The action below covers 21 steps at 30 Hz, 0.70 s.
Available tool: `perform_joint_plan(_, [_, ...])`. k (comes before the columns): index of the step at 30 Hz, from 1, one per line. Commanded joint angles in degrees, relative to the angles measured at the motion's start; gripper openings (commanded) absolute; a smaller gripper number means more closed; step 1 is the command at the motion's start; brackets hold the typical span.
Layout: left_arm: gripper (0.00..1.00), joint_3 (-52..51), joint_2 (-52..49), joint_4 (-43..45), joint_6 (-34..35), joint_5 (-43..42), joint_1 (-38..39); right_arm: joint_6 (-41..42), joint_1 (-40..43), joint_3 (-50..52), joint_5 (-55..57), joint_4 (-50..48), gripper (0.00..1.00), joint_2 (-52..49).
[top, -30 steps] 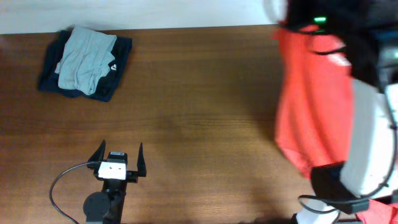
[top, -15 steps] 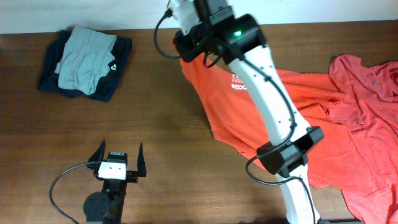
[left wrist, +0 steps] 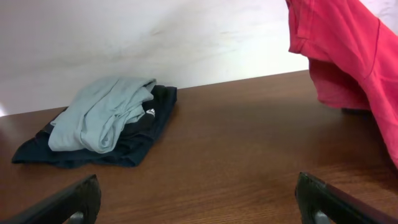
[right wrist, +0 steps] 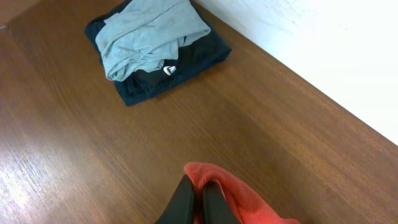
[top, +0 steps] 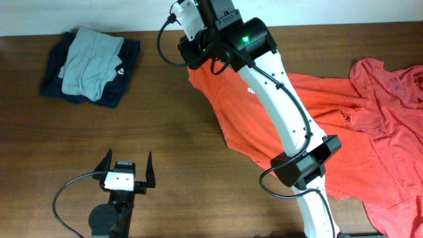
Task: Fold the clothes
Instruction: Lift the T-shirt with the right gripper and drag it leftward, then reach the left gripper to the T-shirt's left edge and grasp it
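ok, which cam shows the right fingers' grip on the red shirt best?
Right wrist: the right fingers are shut on a fold of the red shirt, close up. Overhead shows the shirt spread out, but the arm hides the grip. Left wrist shows only hanging cloth.

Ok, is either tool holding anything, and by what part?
The right tool pinches a bunched edge of the orange-red T-shirt; which edge can't be told. The left tool is open, holding nothing.

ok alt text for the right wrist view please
The right pincer, shut, pinches an edge of an orange-red T-shirt at the bottom of the frame. Beyond it on the brown table lies a dark garment with a grey garment on top.
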<state>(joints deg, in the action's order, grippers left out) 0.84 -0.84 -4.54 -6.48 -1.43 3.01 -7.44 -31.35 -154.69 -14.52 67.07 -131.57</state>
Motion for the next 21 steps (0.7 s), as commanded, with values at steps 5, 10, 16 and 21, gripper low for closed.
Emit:
perform_joint_plan(5, [0.99, -0.33, 0.50, -0.11, -0.94, 0.35, 0.22, 0.22, -0.61, -1.09, -0.96, 0.63, 0.04, 1.86])
perform_joint_plan(10, [1.00, -0.33, 0.50, 0.59, -0.96, 0.39, 0.22, 0.22, -0.61, -1.09, -0.94, 1.27, 0.04, 1.86])
perform_joint_plan(16, [0.99, 0.11, 0.50, 7.06, 0.02, -12.44, 0.22, 0.20, -0.44, -1.09, -0.92, 1.70, 0.04, 1.86])
perform_joint_plan(21, [0.99, 9.66, -2.47, 0.63, 5.20, -13.42, 0.22, 0.39, -0.46, -1.09, -0.94, 1.66, 0.04, 1.86])
